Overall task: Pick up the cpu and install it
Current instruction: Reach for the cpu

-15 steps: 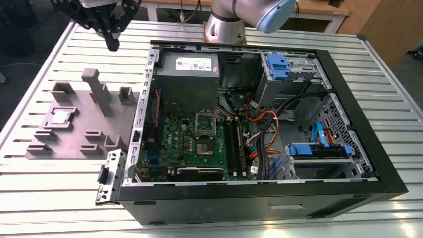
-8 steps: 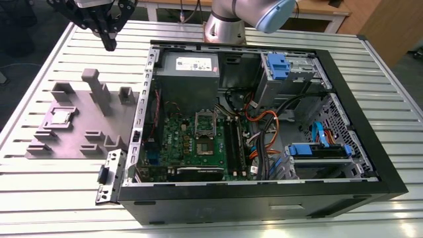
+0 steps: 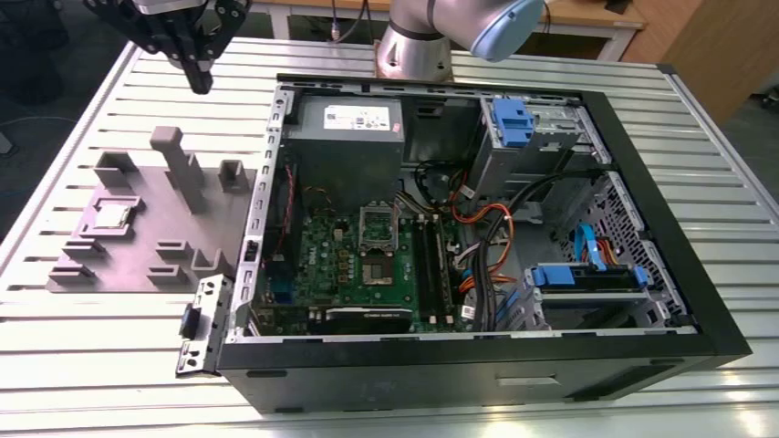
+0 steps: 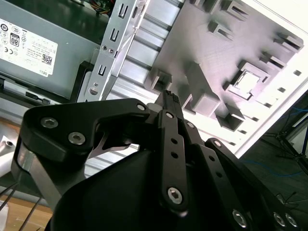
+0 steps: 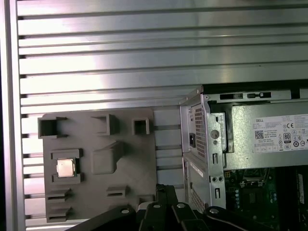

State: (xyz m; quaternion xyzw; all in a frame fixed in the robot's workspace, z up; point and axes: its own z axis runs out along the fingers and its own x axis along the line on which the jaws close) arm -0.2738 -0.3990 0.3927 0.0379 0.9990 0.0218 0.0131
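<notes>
The cpu (image 3: 113,214) is a small silver square lying in a pocket of the grey plastic tray (image 3: 128,266), at the exterior view's left. It also shows in the first wrist view as the cpu (image 5: 66,167) on the tray (image 5: 127,163), and in the second wrist view as the cpu (image 4: 248,83). My gripper (image 3: 201,84) hangs high above the table, beyond the tray's far edge and well clear of the chip. Its black fingers (image 4: 170,103) are shut together with nothing between them. The green motherboard (image 3: 347,260) with its metal socket frame (image 3: 378,228) lies inside the open case.
The open black computer case (image 3: 633,182) takes up the middle and the exterior view's right, with a power supply (image 3: 347,128), cables and blue drive brackets. Grey posts (image 3: 182,169) rise from the tray. A slatted metal table (image 3: 73,356) lies underneath. The arm's base (image 3: 414,50) stands behind the case.
</notes>
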